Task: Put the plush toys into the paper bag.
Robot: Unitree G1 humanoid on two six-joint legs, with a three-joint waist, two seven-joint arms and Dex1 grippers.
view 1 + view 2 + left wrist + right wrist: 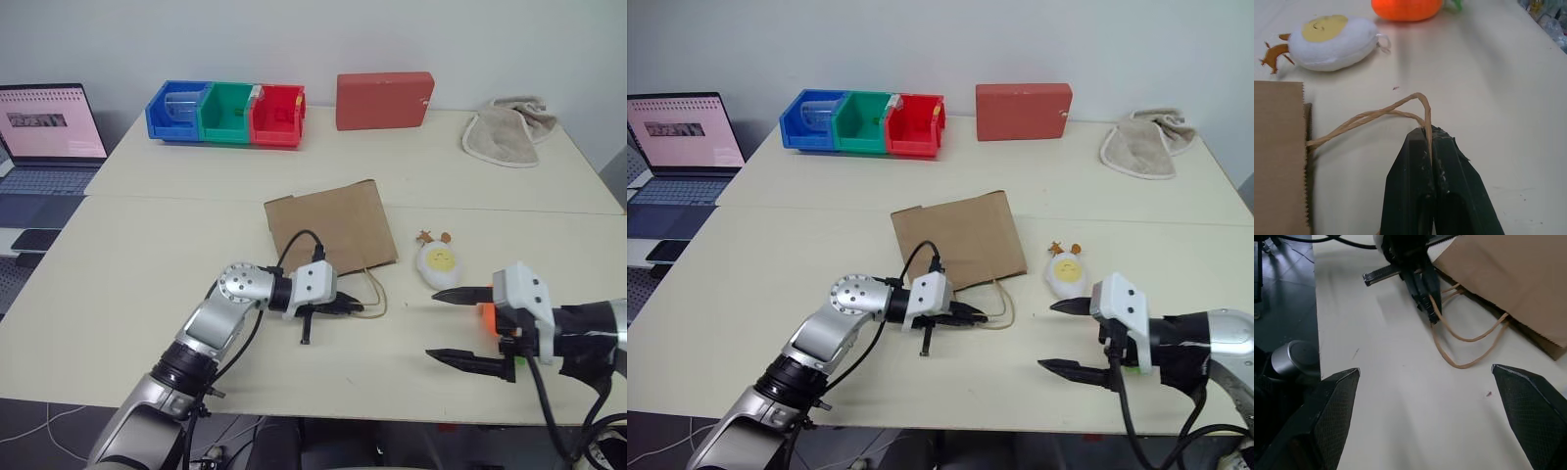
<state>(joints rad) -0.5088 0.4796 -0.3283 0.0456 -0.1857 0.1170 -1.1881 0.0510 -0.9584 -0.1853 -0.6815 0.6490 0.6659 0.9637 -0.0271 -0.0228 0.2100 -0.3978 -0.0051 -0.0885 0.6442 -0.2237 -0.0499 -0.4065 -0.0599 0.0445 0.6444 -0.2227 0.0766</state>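
Left gripper [1431, 142] pinches a twisted handle [1376, 115] of the flat brown paper bag [331, 225]; right gripper [453, 324] gapes open.

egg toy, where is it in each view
Left eye: egg toy, right of the paper bag.
Right eye: same spot.
Left wrist: beyond the bag's handle, near the carrot toy.
Right wrist: not in it.
Shared landmark: the handle loops.
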